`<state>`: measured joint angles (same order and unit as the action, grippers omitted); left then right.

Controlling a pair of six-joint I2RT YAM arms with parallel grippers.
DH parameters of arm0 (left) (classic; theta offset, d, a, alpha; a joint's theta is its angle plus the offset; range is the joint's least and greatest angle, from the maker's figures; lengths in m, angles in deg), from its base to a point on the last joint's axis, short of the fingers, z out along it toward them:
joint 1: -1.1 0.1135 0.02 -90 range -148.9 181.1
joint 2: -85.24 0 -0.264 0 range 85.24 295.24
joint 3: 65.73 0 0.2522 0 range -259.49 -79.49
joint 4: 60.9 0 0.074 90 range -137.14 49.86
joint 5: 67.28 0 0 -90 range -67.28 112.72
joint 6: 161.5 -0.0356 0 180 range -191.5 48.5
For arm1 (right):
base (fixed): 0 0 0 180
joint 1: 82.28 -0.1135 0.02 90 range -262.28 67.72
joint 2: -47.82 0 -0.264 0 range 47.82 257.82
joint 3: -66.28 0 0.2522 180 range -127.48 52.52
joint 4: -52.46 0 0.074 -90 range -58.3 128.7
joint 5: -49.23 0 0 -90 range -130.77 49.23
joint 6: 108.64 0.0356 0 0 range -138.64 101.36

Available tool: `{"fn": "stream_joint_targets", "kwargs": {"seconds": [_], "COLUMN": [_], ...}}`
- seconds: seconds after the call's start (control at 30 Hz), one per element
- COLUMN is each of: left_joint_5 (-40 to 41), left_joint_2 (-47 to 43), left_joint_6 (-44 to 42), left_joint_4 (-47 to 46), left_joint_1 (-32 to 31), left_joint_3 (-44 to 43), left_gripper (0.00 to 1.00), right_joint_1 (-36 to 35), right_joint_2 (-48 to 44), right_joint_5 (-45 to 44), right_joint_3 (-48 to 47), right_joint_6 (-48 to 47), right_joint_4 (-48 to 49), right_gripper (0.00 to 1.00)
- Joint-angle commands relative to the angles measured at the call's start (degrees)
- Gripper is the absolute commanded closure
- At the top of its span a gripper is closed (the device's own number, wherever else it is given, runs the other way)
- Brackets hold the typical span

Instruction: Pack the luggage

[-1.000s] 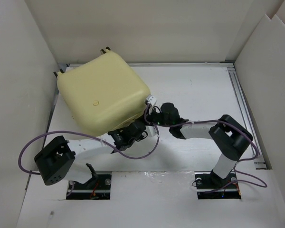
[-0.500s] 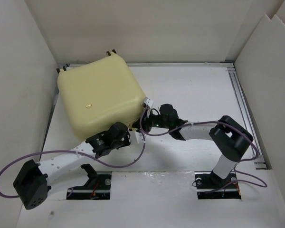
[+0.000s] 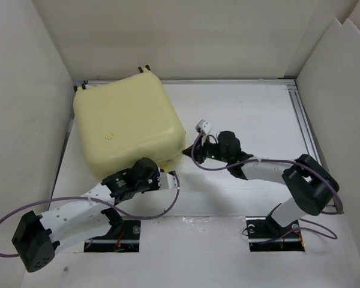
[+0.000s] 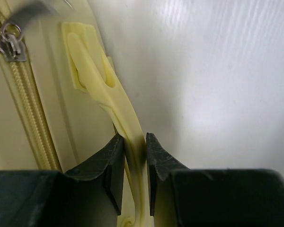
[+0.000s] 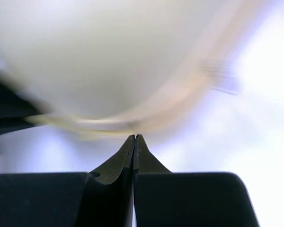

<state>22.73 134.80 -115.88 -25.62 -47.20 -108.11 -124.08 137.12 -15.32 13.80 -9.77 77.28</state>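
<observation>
- Luggage (image 3: 129, 126) lies flat in the tabletop's far left corner, wheels (image 3: 143, 68) toward the far edge.
- Your left gripper (image 4: 134, 161) squeezes its handle (image 4: 118, 101).
- Your right gripper (image 5: 134, 138) is clenched, empty.

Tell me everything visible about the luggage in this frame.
The luggage is a pale yellow, smooth hard-shell case with rounded corners, lying flat and closed at the table's far left. Small dark wheels stick out at its far edge. A matching zipper with a metal pull runs along its side. The left end effector pinches its yellow side handle.
</observation>
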Motion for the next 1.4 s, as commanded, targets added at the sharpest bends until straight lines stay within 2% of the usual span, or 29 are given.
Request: {"fn": "stream_joint_targets", "kwargs": {"seconds": [0.0, 0.23, 0.33, 0.4, 0.47, 0.5, 0.53, 0.57, 0.63, 0.7, 0.8, 0.87, 1.1, 1.2, 1.37], "left_joint_5": [-3.5, -3.0, -3.5, -4.3, -5.1, -5.8, -5.8, -5.8, -5.2, -4.5, -3.9, -2.4, -1.1, -0.5, -0.5], "left_joint_2": [-2.2, -0.3, -0.3, -0.3, -1.0, -1.0, -1.0, -1.0, -1.0, -0.4, -0.4, -1.7, -3.2, -1.8, 0.9], "left_joint_6": [-3.3, -3.3, -2.6, -1.6, 0.2, 0.2, 0.8, 0.8, 0.3, 0.3, -1.1, -1.8, -2.5, -1.9, -0.9], "left_joint_4": [13.9, 13.9, 13.9, 13.9, 13.4, 13.4, 13.4, 12.9, 12.8, 12.8, 14.3, 14.8, 15.3, 15.3, 14.2], "left_joint_1": [-1.1, -1.1, -1.1, -1.1, -1.1, -1.1, -1.1, -1.1, -1.1, -1.1, -1.1, -1.1, -1.1, -1.1, -1.1], "left_joint_3": [0.6, 1.1, 0.3, -0.4, -1.1, -1.6, -1.6, -1.6, -1.0, -1.0, -1.0, -1.0, 0.2, -0.3, -1.5], "left_gripper": [1.00, 1.00, 1.00, 1.00, 1.00, 1.00, 1.00, 1.00, 1.00, 1.00, 1.00, 1.00, 1.00, 1.00, 1.00], "right_joint_1": [8.1, 14.4, 15.8, 13.3, 12.4, 11.9, 11.9, 12.4, 13.1, 14.9, 18.4, 19.6, 20.8, 20.8, 19.4], "right_joint_2": [-3.7, -2.9, -2.3, -3.4, -4.6, -4.6, -4.0, -2.0, 0.9, 5.3, 10.0, 12.0, 20.5, 21.0, 22.6], "right_joint_5": [-16.8, -25.3, -17.0, -14.5, -13.2, -9.7, -7.0, -4.3, 2.4, 6.8, 20.3, 29.1, 45.6, 49.5, 49.0], "right_joint_3": [1.9, -4.0, -6.6, -6.6, -3.7, -2.9, -2.2, -2.9, -6.3, -13.2, -17.8, -19.9, -30.4, -29.0, -27.3], "right_joint_6": [-6.0, -10.0, -12.3, -14.0, -14.6, -14.6, -14.6, -15.2, -16.7, -22.1, -29.1, -31.0, -32.6, -33.6, -35.5], "right_joint_4": [-4.0, -9.8, -9.8, -9.8, -8.4, -5.4, -3.8, -2.6, -5.2, -9.2, -10.6, -10.6, -13.3, -13.9, -13.9], "right_gripper": [1.00, 1.00, 1.00, 0.99, 0.84, 0.75, 0.54, 0.43, 0.31, 0.31, 0.31, 0.32, 0.36, 0.37, 0.41]}}
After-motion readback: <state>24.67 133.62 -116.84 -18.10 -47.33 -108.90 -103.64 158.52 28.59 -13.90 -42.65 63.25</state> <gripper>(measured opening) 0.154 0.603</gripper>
